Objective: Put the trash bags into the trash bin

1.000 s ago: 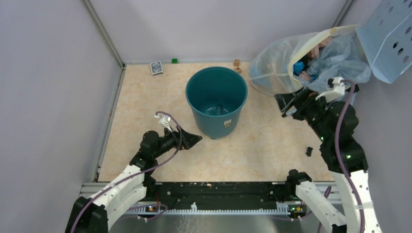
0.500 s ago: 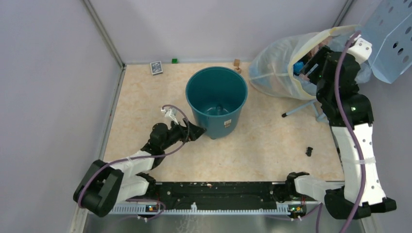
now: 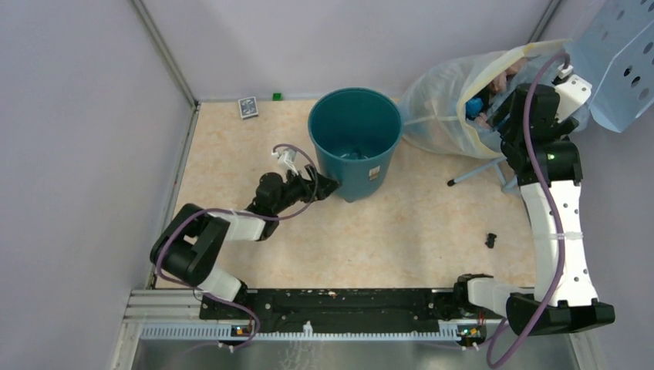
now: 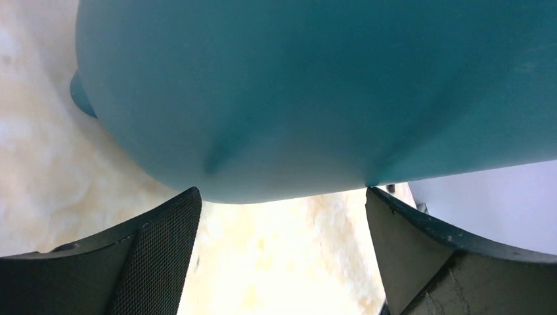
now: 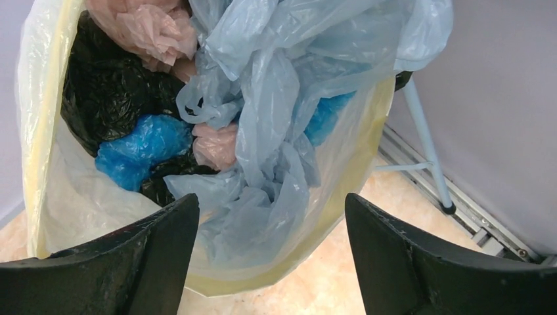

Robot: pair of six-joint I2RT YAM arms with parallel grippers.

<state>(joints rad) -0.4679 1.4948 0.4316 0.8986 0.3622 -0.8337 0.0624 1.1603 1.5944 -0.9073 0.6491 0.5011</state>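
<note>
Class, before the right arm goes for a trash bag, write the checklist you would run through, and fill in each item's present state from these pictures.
1. Right end effector open: ok.
2. Pale-blue bag straight ahead, in the mouth of the sack: ok.
3. Bag gripped: not ok, nothing between the fingers.
4. Trash bin mouth facing up, no bag inside: ok.
5. Left end effector away from the bin: not ok, open at its lower wall.

Smooth plastic bin (image 4: 315, 85) (bags (image 5: 276, 111) thin, crinkly, translucent).
</note>
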